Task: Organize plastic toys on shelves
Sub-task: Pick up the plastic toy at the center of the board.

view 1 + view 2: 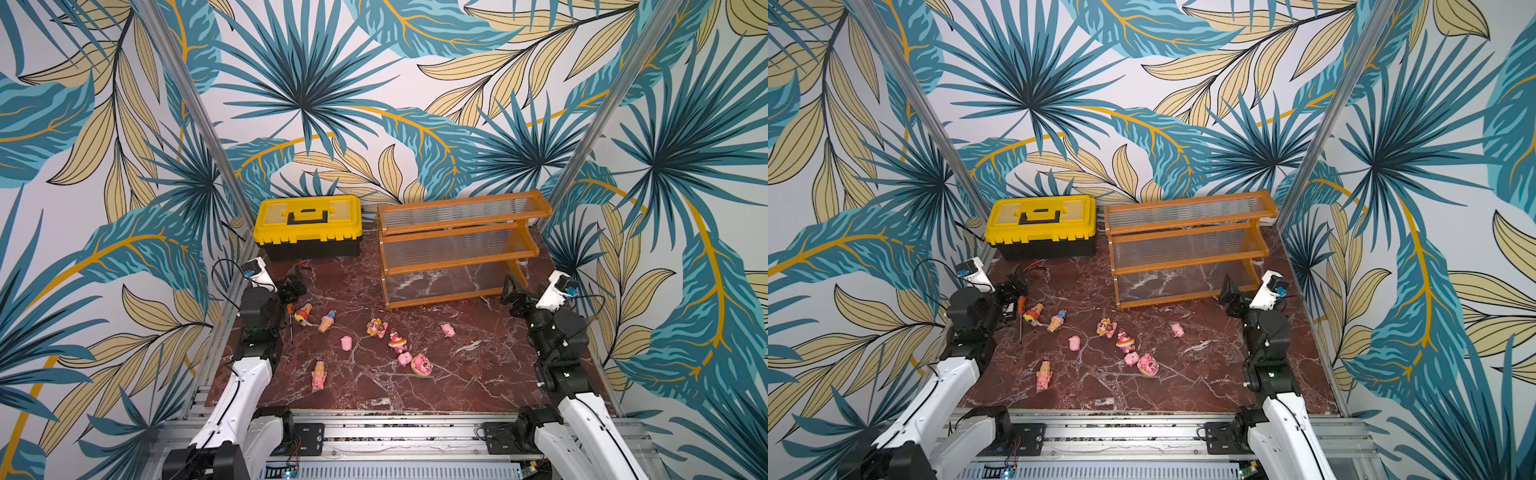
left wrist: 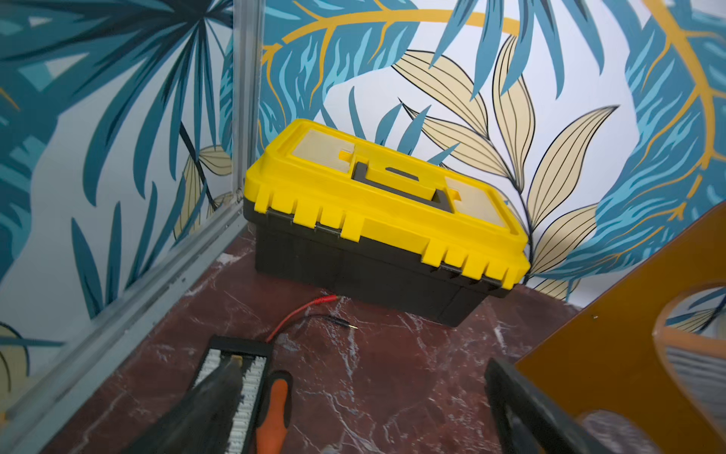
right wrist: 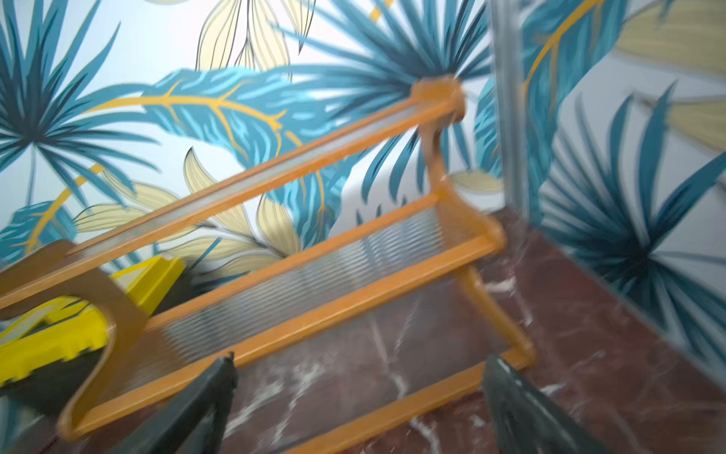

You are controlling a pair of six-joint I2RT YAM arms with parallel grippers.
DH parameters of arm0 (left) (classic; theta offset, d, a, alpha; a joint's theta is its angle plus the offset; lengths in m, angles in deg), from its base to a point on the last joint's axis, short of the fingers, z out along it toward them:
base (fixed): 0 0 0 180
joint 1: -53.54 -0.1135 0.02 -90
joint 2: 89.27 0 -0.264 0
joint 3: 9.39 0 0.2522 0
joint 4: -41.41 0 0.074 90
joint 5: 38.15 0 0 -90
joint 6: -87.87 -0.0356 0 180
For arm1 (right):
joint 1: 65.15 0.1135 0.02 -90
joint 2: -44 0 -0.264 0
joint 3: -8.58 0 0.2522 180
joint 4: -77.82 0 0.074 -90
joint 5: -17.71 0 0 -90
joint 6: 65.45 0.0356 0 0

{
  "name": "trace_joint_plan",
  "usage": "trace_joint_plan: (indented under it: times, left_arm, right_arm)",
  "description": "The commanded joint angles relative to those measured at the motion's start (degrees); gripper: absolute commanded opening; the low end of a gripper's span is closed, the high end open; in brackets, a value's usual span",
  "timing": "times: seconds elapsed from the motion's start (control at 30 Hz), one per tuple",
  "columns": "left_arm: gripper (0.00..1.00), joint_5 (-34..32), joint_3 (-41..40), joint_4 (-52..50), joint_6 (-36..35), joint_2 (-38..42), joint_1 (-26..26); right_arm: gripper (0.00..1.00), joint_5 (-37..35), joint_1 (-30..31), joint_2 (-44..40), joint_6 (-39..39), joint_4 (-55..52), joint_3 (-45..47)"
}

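So, basically nothing's done yet: all nine plastic toys (image 1: 346, 343) are lying loose on the tabletop (image 1: 457, 386), and every tier of the shelves (image 1: 457, 227) is bare. Starting from the near edge, there's an open strip of marble, then a cone figure (image 1: 318, 375) on its own toward the near-left. Right of it, around the middle, is a tight bunch where a piglet (image 1: 404, 358) touches or nearly touches a round pig toy (image 1: 421, 365). That crowding looks like the awkward pick to me. A lone piglet (image 1: 448, 330) sits toward the right with plenty of room around it, so it's probably the easy first grab. Two more cone figures (image 1: 327, 322) lie by the left edge, just beside a screwdriver (image 1: 289, 311), so the left gripper (image 1: 294, 286) has clutter right under it. Both grippers hover at mid-depth with jaws spread wide and nothing in them. The right gripper (image 1: 512, 291) is just off the shelves' front right foot and could clip the frame. The shelves stand at the far-right corner, with a yellow toolbox (image 1: 307, 226) at the far-left.
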Motion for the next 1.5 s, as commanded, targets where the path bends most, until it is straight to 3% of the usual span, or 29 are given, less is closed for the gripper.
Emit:
trace_joint_plan:
  times: [0.0,0.07,0.1,0.2,0.37,0.5,0.6,0.87,1.33,1.47]
  left_arm:
    - [1.00,9.43,0.38,-10.19,14.87,3.42,-0.25]
    - [1.00,15.22,-1.10,-9.53,23.46,3.83,0.01]
    - [1.00,18.72,-2.07,-8.59,27.69,3.25,0.79]
    - [1.00,23.91,-2.53,-8.41,32.02,0.49,7.55]
    - [1.00,21.24,-2.89,-5.79,32.20,-5.26,25.00]
    - [1.00,17.75,-6.11,1.02,36.34,-9.30,31.62]
    - [1.00,16.65,-7.16,5.82,38.13,-11.86,32.39]
    - [0.99,14.74,-6.87,6.81,37.86,-13.84,32.68]
    - [0.99,13.27,-7.62,8.55,38.83,-14.36,32.73]
    - [0.99,13.29,-7.54,9.50,39.17,-14.79,32.66]
  right_arm:
    - [0.99,17.47,0.56,8.32,10.25,-18.64,-6.35]
    - [0.99,18.38,4.96,12.02,10.40,-23.85,-8.59]
    - [0.99,16.27,10.20,12.02,8.15,-24.45,-8.47]
    - [0.99,8.02,23.90,10.98,3.09,-24.12,-5.75]
    - [0.99,5.13,37.94,13.53,-0.16,-23.83,-1.61]
    - [0.99,2.04,45.56,19.50,-2.03,-22.24,-1.37]
    - [0.99,2.29,46.43,24.27,-2.07,-19.81,-1.32]
    - [0.94,1.28,48.82,34.84,-3.42,-20.32,-4.73]
    - [0.66,0.13,51.07,41.52,-4.54,-20.16,-6.38]
    - [0.63,-1.40,51.18,42.76,-4.48,-20.31,-6.97]
